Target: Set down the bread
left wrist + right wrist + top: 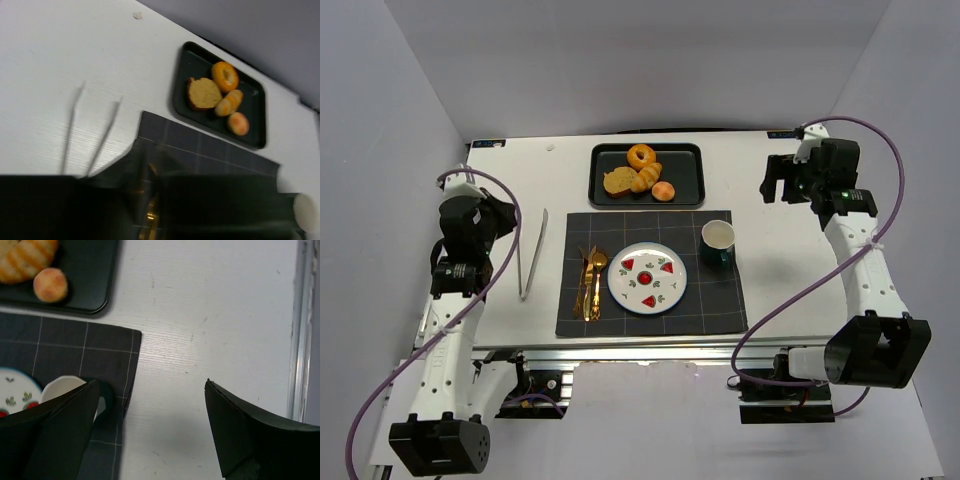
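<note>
Several breads lie on a black tray [692,160] at the back: a ring-shaped one [641,155], a slice [618,182], a croissant [647,178] and a small round bun [664,191]. They also show in the left wrist view [204,93]. A white plate [647,277] with red strawberry marks sits on a dark placemat [710,300]. My left gripper [507,215] hangs above the table's left side beside the metal tongs [532,252]. Its blurred dark jaws [150,210] look shut and empty. My right gripper [777,180] is open and empty over bare table [151,382], right of the mat.
A dark green cup [718,242] stands on the mat's right part, by my right gripper's left finger [65,420]. Gold cutlery [590,283] lies left of the plate. The table's right edge [295,340] is close to the right gripper.
</note>
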Tool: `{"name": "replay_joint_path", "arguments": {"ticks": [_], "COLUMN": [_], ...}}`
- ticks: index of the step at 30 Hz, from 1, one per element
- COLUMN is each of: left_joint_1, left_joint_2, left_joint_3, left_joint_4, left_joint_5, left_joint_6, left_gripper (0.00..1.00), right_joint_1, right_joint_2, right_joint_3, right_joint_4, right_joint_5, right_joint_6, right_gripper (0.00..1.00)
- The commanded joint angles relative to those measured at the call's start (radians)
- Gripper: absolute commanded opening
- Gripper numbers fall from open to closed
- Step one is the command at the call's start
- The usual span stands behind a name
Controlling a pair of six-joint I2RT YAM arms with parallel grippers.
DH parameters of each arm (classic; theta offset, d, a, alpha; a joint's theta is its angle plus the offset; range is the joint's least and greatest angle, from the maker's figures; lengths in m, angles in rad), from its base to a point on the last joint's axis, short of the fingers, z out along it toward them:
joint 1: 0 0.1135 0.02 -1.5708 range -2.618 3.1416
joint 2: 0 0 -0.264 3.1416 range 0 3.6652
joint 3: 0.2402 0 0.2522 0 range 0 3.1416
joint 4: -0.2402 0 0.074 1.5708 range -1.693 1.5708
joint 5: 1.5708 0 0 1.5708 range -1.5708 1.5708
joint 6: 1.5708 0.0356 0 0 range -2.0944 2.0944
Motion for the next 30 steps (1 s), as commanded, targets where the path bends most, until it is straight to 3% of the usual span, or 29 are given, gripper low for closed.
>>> {"name": "replay_joint_path", "arguments": {"ticks": [1, 4, 5, 6, 9, 12, 14, 15, 16, 17, 18, 19, 20, 22, 28, 30], "left_joint_1": [-0.002, -0.002, -0.002, -0.002, -0.002, 0.000, -0.002, -0.002, -0.002, -0.002, -0.002, -0.002, -0.002, -0.003, -0.003, -0.006], "left_joint_2": [0.007, 0.010, 0.010, 0.011, 0.033, 0.062, 0.094, 0.105, 0.117, 0.135, 0.145, 0.154, 0.169, 0.188, 0.234, 0.241], "left_joint_3": [-0.024, -0.041, -0.044, -0.046, -0.041, -0.043, -0.040, -0.038, -0.038, -0.036, -0.036, -0.038, -0.041, -0.075, -0.086, -0.095], "left_joint_4": [-0.042, -0.062, -0.065, -0.075, -0.136, -0.170, -0.185, -0.190, -0.194, -0.194, -0.187, -0.179, -0.168, -0.125, -0.137, -0.125], "left_joint_5": [0.063, 0.066, 0.058, 0.040, -0.018, -0.065, -0.085, -0.091, -0.095, -0.098, -0.095, -0.085, -0.054, -0.023, -0.031, -0.010], "left_joint_6": [0.022, 0.036, 0.040, 0.048, 0.082, 0.109, 0.129, 0.137, 0.144, 0.163, 0.171, 0.180, 0.201, 0.218, 0.249, 0.256], "left_gripper": [0.02, 0.00, 0.02, 0.16, 0.77, 0.98, 0.98, 0.98, 0.97, 0.95, 0.91, 0.82, 0.78, 0.75, 0.83, 0.94], "right_joint_1": [0.000, 0.008, 0.034, 0.066, 0.153, 0.183, 0.201, 0.201, 0.201, 0.209, 0.213, 0.218, 0.224, 0.226, 0.224, 0.224], "right_joint_2": [-0.012, -0.052, -0.064, -0.079, -0.109, -0.081, -0.037, -0.029, -0.020, -0.015, -0.007, 0.020, 0.034, 0.072, 0.095, 0.101], "right_joint_3": [0.048, 0.015, -0.027, -0.055, -0.107, -0.089, -0.071, -0.074, -0.080, -0.075, -0.069, -0.043, -0.025, 0.007, 0.023, 0.021], "right_joint_4": [-0.029, -0.103, -0.159, -0.169, -0.169, -0.201, -0.195, -0.156, -0.107, -0.102, -0.099, -0.118, -0.135, -0.152, -0.138, -0.128], "right_joint_5": [-0.219, -0.569, -0.633, -0.663, -0.644, -0.722, -0.726, -0.696, -0.694, -0.695, -0.694, -0.692, -0.692, -0.686, -0.668, -0.665], "right_joint_6": [-0.134, -0.420, -0.643, -0.712, -0.773, -0.729, -0.688, -0.584, -0.571, -0.570, -0.557, -0.556, -0.556, -0.542, -0.562, -0.562], "right_gripper": [0.89, 0.89, 0.89, 0.89, 0.89, 0.87, 0.36, 0.14, 0.04, 0.05, 0.14, 0.50, 0.65, 0.86, 0.89, 0.89]}}
